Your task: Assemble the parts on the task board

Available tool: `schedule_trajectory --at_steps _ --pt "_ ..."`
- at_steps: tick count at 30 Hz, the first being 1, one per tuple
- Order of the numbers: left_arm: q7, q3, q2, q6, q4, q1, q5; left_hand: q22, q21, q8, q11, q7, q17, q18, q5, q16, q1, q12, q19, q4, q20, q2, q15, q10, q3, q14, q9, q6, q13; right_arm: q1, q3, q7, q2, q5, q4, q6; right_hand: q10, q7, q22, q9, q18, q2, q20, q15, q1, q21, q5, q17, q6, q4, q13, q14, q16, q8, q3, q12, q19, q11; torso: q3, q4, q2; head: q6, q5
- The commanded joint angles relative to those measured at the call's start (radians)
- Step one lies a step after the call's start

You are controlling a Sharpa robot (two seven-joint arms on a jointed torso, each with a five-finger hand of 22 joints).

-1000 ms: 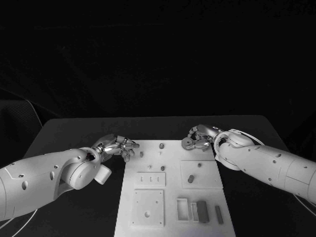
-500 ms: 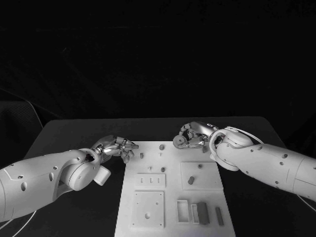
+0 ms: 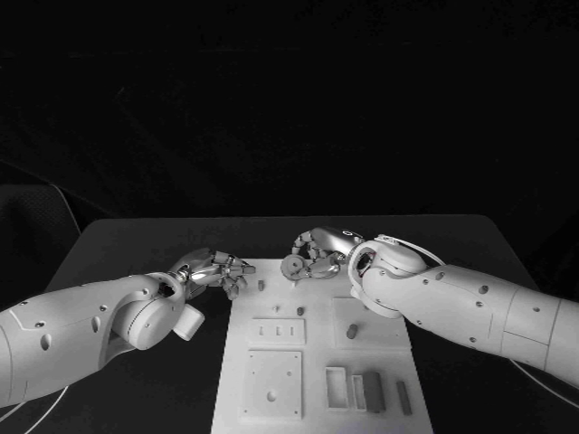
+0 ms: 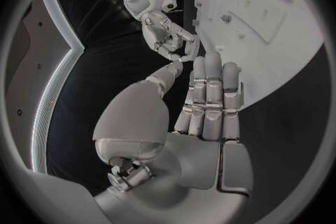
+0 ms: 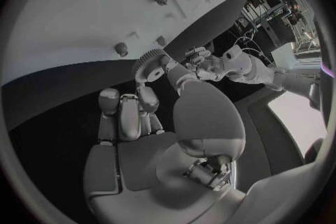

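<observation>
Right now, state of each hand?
Left hand: fingers curled at the task board's left edge; a grip cannot be told.
Right hand: holding a gear.

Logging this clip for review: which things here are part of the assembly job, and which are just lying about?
Part of the job:
- white task board
- gear, held by the right hand
- pegs standing on the board
- dark blocks at the board's near end
- left hand, at the board's edge

Lying about:
- black table only

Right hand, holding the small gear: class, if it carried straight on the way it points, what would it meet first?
Probably the white board, which lies just below and ahead of the right hand and its gear; depth is unclear.
</observation>
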Motion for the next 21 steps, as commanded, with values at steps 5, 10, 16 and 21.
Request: schedule_trajectory --at_steps 5,10,16,21 --pt "0.004 0.001 0.005 0.005 0.0 0.001 0.002 -0.002 0.0 -0.004 0.002 0.0 0.002 0.011 0.004 0.005 -0.012 -0.006 0.005 0.001 0.001 0.001 0.0 -0.005 -0.005 -0.004 -0.002 0.007 0.0 -0.01 -0.014 -0.048 0.046 -0.051 -0.048 0.037 0.003 0.051 0.001 0.022 0.017 0.009 -0.005 -0.001 -0.005 0.136 0.006 -0.005 0.112 0.001 0.001 -0.002 0.006 0.025 0.005 0.005 0.0 -0.002 -0.0007 0.0003 0.001 -0.004 0.0" --pt "0.004 0.001 0.005 0.006 0.001 0.001 0.001 -0.002 -0.001 -0.004 0.002 0.0 0.002 0.011 0.004 0.005 -0.012 -0.006 0.005 0.001 0.001 0.001 0.0 -0.005 -0.005 -0.004 -0.002 0.007 0.0 -0.014 -0.019 -0.057 0.053 -0.069 -0.047 0.045 0.003 0.051 0.001 0.022 0.017 0.009 -0.005 -0.001 -0.005 0.136 0.006 -0.006 0.112 0.001 0.001 -0.002 0.006 0.025 0.005 0.005 0.0 -0.002 -0.0002 0.0014 0.002 -0.006 0.002" --pt "0.004 0.001 0.005 0.005 0.001 0.001 0.0 -0.002 -0.001 -0.004 0.002 0.0 0.002 0.011 0.004 0.005 -0.012 -0.006 0.005 0.0 0.001 0.001 0.0 -0.005 -0.005 -0.005 -0.002 0.007 0.0 -0.014 -0.021 -0.06 0.05 -0.083 -0.042 0.053 0.003 0.051 0.002 0.022 0.017 0.009 -0.005 -0.001 -0.005 0.136 0.006 -0.006 0.113 0.001 0.001 -0.002 0.006 0.025 0.005 0.005 0.0 -0.002 0.0013 -0.0022 0.0 -0.009 0.007" --pt "0.004 0.001 0.006 0.006 0.002 0.002 -0.001 -0.002 -0.001 -0.004 0.002 0.0 0.003 0.011 0.004 0.005 -0.011 -0.006 0.005 0.0 0.001 0.0 0.0 -0.005 -0.006 -0.005 -0.002 0.007 0.0 -0.015 -0.023 -0.064 0.054 -0.1 -0.044 0.05 0.004 0.051 0.002 0.022 0.017 0.009 -0.005 -0.001 -0.005 0.136 0.006 -0.007 0.113 0.001 0.001 -0.002 0.006 0.025 0.005 0.005 0.0 -0.002 0.0029 -0.0033 0.0 -0.009 0.005"
